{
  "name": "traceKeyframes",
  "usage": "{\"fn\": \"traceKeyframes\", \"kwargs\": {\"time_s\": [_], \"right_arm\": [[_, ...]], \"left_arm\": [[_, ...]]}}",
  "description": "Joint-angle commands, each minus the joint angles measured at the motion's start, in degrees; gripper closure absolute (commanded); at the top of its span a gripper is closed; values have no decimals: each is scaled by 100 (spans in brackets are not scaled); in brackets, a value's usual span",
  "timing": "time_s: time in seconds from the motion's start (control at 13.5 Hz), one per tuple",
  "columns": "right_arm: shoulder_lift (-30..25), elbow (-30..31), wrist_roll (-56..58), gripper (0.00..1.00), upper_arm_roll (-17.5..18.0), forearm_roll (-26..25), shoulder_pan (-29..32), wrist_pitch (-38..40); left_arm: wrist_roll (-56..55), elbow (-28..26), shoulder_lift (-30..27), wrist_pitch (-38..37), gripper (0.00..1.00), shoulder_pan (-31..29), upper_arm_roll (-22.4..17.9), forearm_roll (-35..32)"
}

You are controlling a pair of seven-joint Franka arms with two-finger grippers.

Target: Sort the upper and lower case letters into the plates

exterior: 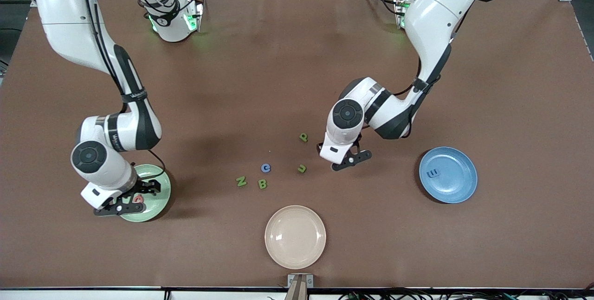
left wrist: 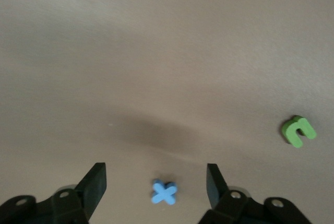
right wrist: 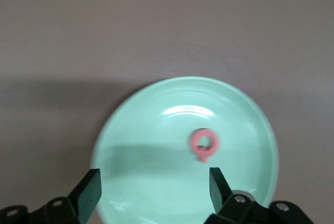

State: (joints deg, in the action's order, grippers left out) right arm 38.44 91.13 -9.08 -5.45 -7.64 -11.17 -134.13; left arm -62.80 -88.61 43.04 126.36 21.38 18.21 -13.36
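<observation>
Right arm: it reaches from its base down to the mint green plate (exterior: 158, 184) at its own end of the worktop (exterior: 510, 82), elbow bent, wrist pointing downward. The right claw (right wrist: 155, 185) hangs over that plate with its fingers apart and nothing between them. A red letter (right wrist: 204, 144) lies in the mint green plate.

Left arm: it is folded at the elbow, the wrist lowered near the worktop's middle. The left claw (left wrist: 156, 185) hangs low over the bare worktop, fingers apart, gripping nothing. A blue cross-shaped letter (left wrist: 165, 192) lies on the worktop between those fingers, seen in the left wrist view only.

The cream plate (exterior: 295, 236) serves as landmark. Farther from the front camera than it lie a green N (exterior: 241, 181), a green B (exterior: 262, 183), a blue c (exterior: 265, 168), a green U (exterior: 302, 168) and, farthest, a green P (exterior: 303, 137). The blue plate (exterior: 457, 186), toward the left arm's end from the cream plate, holds one blue letter (exterior: 434, 173).
</observation>
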Motion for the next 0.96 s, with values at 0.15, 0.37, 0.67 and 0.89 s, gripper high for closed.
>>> {"fn": "traceKeyframes", "kwargs": {"time_s": [0.15,0.37,0.67,0.89], "right_arm": [[163,-95,-2121,8,-9,192,-1148,-34],[611,-368,-2687,8,52,271,-1510,-567],[858,-368,-2556,6,333,614,-1528,-1080],[920,-368,-2292,8,334,614,-1625,-1089]], "left_arm": [[92,72,380,468,27,235,-54,-194],[101,-146,390,495,32,314,-54,-229],[83,-586,240,486,39,315,-19,-264],[-31,-710,179,451,64,323,-10,-255]]}}
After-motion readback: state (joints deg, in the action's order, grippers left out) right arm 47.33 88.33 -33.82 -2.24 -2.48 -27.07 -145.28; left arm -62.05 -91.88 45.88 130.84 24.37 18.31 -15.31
